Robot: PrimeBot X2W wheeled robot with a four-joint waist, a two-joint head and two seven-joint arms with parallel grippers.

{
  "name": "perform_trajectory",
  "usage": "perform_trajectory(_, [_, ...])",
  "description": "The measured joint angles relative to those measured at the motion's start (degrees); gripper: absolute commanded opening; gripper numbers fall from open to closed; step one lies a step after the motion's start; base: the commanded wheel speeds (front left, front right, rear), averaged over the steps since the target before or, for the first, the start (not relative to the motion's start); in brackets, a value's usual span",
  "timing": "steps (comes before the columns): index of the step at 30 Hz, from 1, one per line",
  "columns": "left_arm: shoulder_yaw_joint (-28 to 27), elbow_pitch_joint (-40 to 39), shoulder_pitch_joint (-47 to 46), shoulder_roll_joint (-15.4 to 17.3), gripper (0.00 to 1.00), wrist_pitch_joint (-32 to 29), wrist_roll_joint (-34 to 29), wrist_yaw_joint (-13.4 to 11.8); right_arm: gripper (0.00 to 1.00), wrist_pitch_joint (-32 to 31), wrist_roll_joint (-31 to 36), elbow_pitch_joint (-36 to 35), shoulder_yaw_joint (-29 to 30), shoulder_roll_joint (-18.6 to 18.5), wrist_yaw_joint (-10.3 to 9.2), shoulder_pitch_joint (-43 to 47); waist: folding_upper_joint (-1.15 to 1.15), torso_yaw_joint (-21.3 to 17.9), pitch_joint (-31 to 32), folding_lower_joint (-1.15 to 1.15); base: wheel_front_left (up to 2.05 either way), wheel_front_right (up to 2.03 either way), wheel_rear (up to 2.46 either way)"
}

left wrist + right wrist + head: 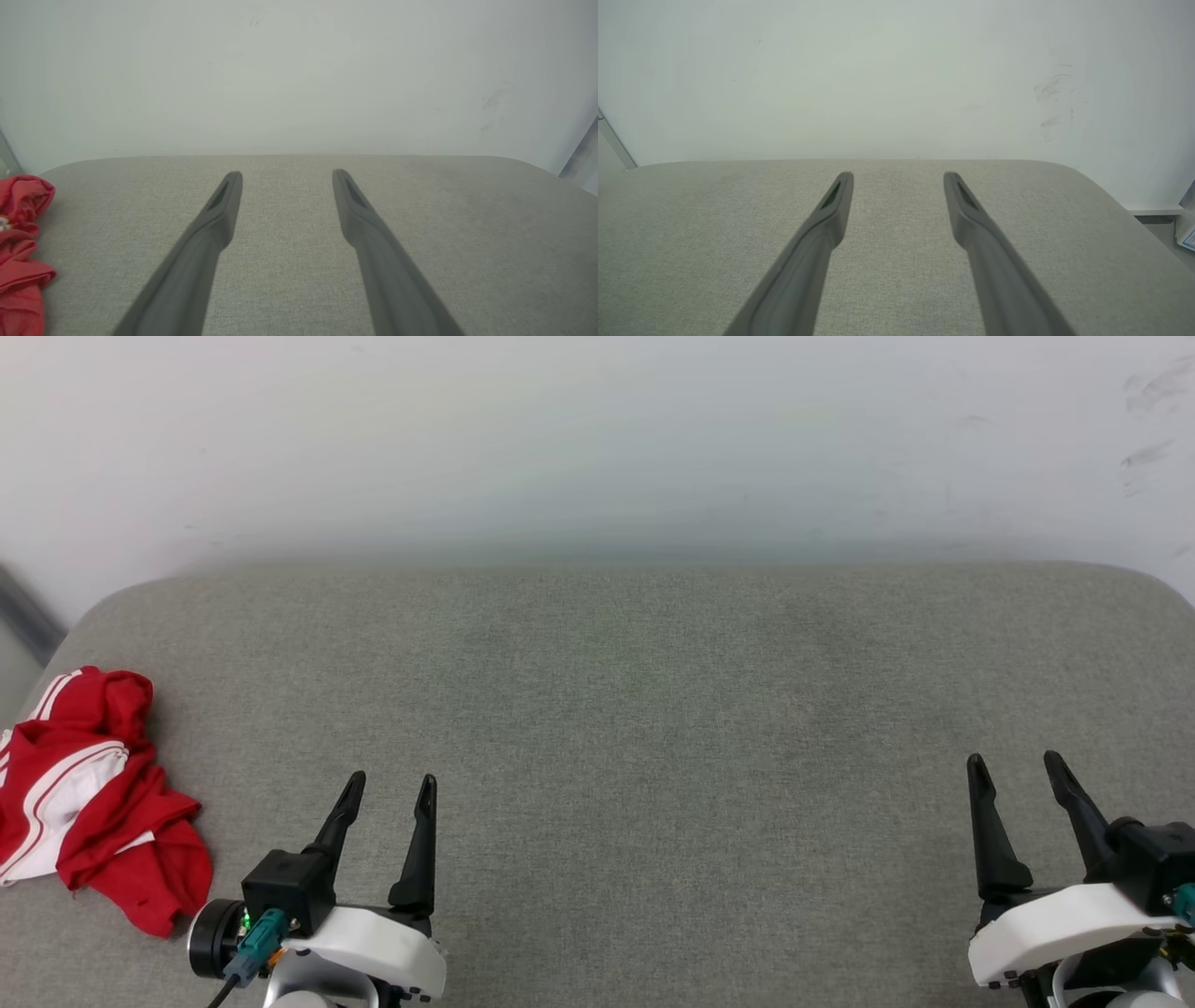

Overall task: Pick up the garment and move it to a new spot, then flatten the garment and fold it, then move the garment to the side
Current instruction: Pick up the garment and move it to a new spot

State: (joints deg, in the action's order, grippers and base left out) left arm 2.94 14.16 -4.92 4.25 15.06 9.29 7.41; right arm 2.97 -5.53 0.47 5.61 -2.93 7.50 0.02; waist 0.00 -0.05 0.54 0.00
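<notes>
Lying crumpled at the far left edge of the grey woven-fabric surface (pixel 653 709) with rounded corners, the thin red jersey (pixel 89 793) with white, red-striped sleeve ends formed a loose heap, one red fold reaching toward the near edge. The left gripper (pixel 392 777) with two long dark fingers rested at the lower left of the head view, its jaws spread wide and holding nothing; the jersey lay to its left, near it yet apart from both fingers. The right gripper (pixel 1013 756) of the same build stood at the lower right, well apart from the jersey, its fingers likewise spread and empty. In the left wrist view the jersey (pixel 21 247) showed at the left border, beside the grey fabric framed by the parted fingers (pixel 205 242). In the right wrist view the fingers (pixel 817 247) pointed over grey fabric toward the pale, scuffed wall (pixel 896 70) behind the surface.
</notes>
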Motion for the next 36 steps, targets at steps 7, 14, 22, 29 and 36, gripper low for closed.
perform_trajectory(7, [-0.52,0.71,-0.12,-0.29,1.00,0.01,0.00,0.00,1.00,0.12,-0.12,0.46,0.07,0.00,0.00,-0.06,0.00,0.18,0.08,0.00,0.00,0.00,0.00])
perform_trajectory(14, [-1.30,1.42,-0.54,-0.46,1.00,0.01,-0.20,0.00,1.00,0.26,0.25,0.47,0.24,-0.01,0.00,-0.07,0.00,1.13,-0.06,0.00,0.00,0.00,0.00])
perform_trajectory(22, [-2.89,1.70,-1.71,-0.62,1.00,0.01,-1.09,0.00,1.00,-0.51,1.22,-1.12,-0.74,-0.01,0.00,-0.08,0.00,6.01,-0.65,0.00,0.00,0.00,0.00])
perform_trajectory(29, [-4.61,1.45,-2.81,-0.65,1.00,0.01,-1.48,-0.01,1.00,-1.35,2.09,-3.07,-2.26,0.00,0.00,-0.60,0.00,13.17,-1.61,0.00,0.00,0.00,0.00])
perform_trajectory(36, [-6.42,1.01,-3.22,-1.00,1.00,0.01,-0.48,-0.01,1.00,-2.01,3.68,-4.65,-4.79,0.01,0.00,-1.75,0.00,22.94,-2.90,0.00,0.00,0.00,0.00])
